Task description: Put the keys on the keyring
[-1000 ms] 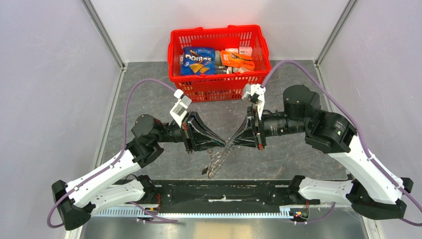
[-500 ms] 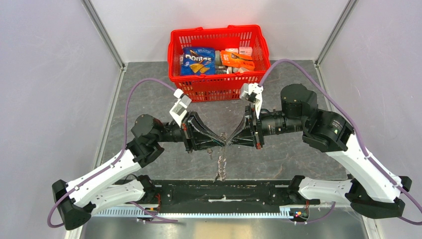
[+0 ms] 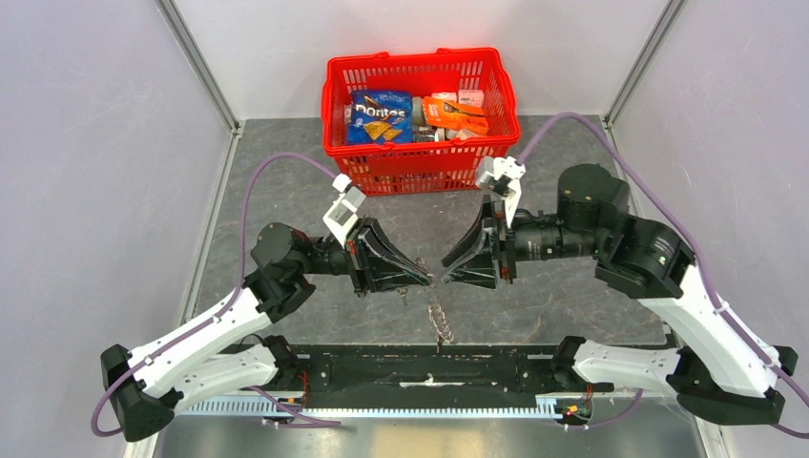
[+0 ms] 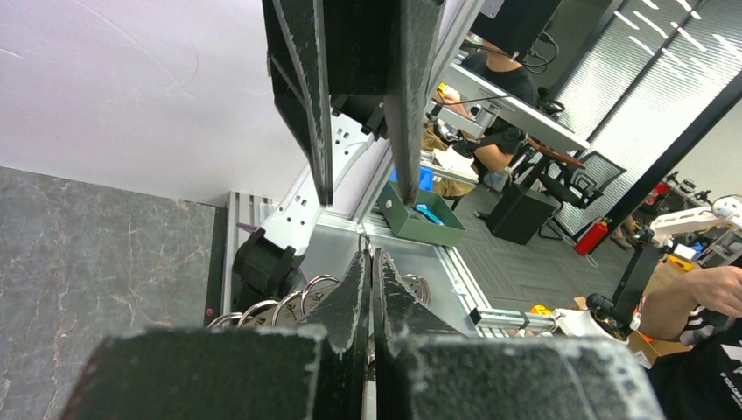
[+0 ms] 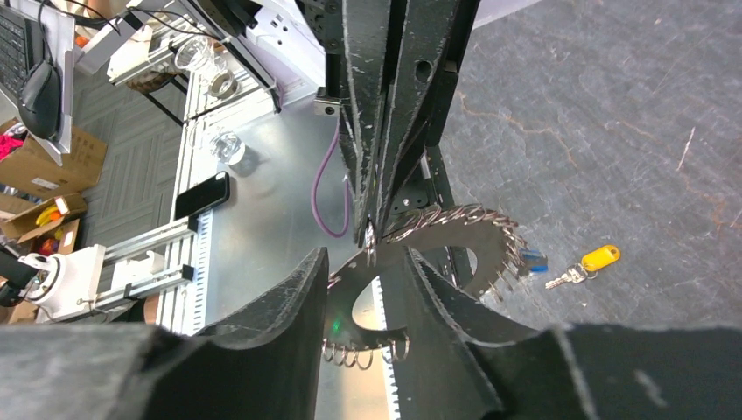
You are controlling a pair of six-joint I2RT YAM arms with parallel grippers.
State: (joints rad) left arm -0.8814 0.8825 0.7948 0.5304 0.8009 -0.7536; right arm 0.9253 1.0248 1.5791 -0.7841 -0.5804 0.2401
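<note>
Keyring (image 5: 437, 247) hangs above table (image 3: 563, 301) btwn both arms, rim pinched by L gripper (image 3: 426, 278), jaws pressed tight; R gripper (image 3: 448, 270) jaws spread either side of ring; yellow key (image 5: 599, 258) lies on table, apart from ring

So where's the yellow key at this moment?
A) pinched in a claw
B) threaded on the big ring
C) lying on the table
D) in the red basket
C: the right wrist view shows the yellow key lying flat on the grey table, just past the big ring and not attached to it.
</note>
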